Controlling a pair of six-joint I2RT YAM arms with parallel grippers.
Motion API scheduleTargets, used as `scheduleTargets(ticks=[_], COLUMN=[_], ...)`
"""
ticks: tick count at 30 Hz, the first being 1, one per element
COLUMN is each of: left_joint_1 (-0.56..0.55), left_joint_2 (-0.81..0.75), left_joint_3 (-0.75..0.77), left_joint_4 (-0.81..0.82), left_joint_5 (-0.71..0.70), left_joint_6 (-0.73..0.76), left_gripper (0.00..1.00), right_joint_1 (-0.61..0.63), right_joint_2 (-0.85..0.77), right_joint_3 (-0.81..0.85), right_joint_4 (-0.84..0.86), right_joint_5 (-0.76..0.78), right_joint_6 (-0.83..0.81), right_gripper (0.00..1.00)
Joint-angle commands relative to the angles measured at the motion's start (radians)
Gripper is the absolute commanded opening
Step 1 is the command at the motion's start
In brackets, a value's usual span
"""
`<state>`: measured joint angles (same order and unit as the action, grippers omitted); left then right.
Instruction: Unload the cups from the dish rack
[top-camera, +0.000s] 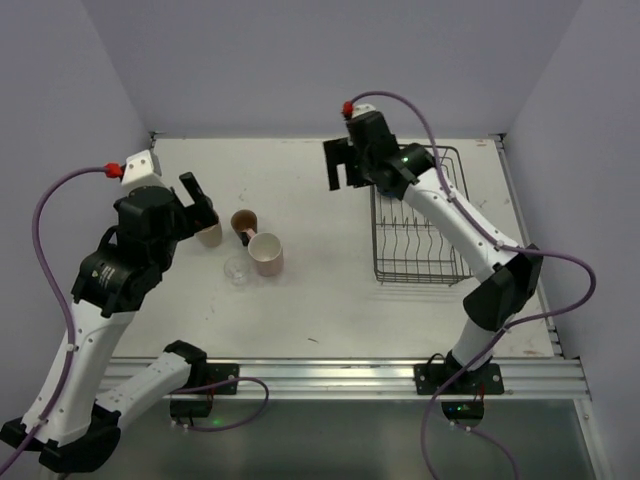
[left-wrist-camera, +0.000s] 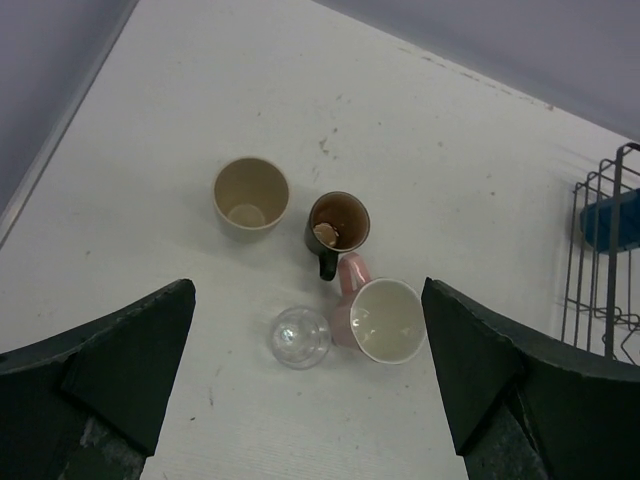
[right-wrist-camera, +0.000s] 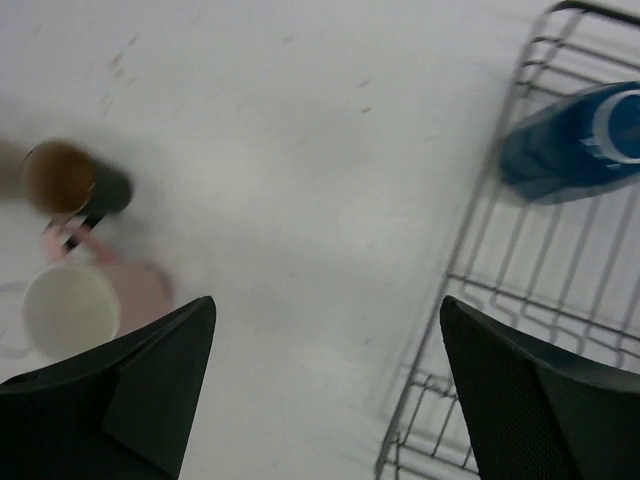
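dish rack (top-camera: 410, 250): dark wire basket standing on the tabletop (top-camera: 300, 310); the right arm reaches over it
blue mug (right-wrist-camera: 575, 140): inside the dish rack, close to one end wall; it seems to lie on its side, though the right wrist view is blurred; hidden by the arm in the top view
cream-beige mug (left-wrist-camera: 250, 195): on the tabletop well left of the dish rack, the farthest of the cups from it; upright, mouth up
dark brown mug (left-wrist-camera: 337, 222): left of the dish rack, just beside the cream-beige mug on the rack's side; upright; its handle points toward the pale pink cup
pale pink cup (left-wrist-camera: 385, 320): the nearest to the dish rack of the four cups outside it, yet well apart from it; mouth up
small clear glass (left-wrist-camera: 298, 337): just beside the pale pink cup, on the side away from the dish rack
left fingers (left-wrist-camera: 130, 360): spread wide, nothing between them; above the four cups, well left of the dish rack
right fingers (right-wrist-camera: 530, 390): spread, holding nothing; above the tabletop just left of the dish rack's far end
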<state>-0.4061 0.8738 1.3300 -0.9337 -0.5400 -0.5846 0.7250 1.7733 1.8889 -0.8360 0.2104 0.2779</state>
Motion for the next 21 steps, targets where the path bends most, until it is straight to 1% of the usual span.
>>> scheduleTargets(ticks=[1, 4, 8, 14, 20, 21], left_joint_1=[0.006, 0.006, 0.006, 0.006, 0.006, 0.006], left_joint_2=[0.002, 0.017, 0.018, 0.013, 0.028, 0.031], left_joint_3=[-0.035, -0.055, -0.080, -0.113, -0.140, -0.147], left_joint_4=[0.121, 0.153, 0.174, 0.187, 0.208, 0.217], left_joint_5=[0.161, 0.218, 0.258, 0.273, 0.278, 0.284], left_joint_6=[0.054, 0.058, 0.065, 0.066, 0.072, 0.074], left_gripper=[1.00, 1.00, 1.00, 0.99, 0.99, 0.99], right_joint_1=[-0.130, -0.231, -0.282, -0.308, -0.320, -0.322], right_joint_2=[-0.031, 0.003, 0.032, 0.126, 0.187, 0.195], right_joint_3=[-0.074, -0.085, -0.125, -0.125, -0.114, -0.111], right_joint_4=[0.092, 0.127, 0.228, 0.288, 0.291, 0.282], right_joint_5=[0.148, 0.178, 0.198, 0.280, 0.363, 0.377], right_joint_6=[0.026, 0.039, 0.058, 0.132, 0.268, 0.317], right_gripper=[0.97, 0.99, 0.99, 0.99, 0.99, 0.99])
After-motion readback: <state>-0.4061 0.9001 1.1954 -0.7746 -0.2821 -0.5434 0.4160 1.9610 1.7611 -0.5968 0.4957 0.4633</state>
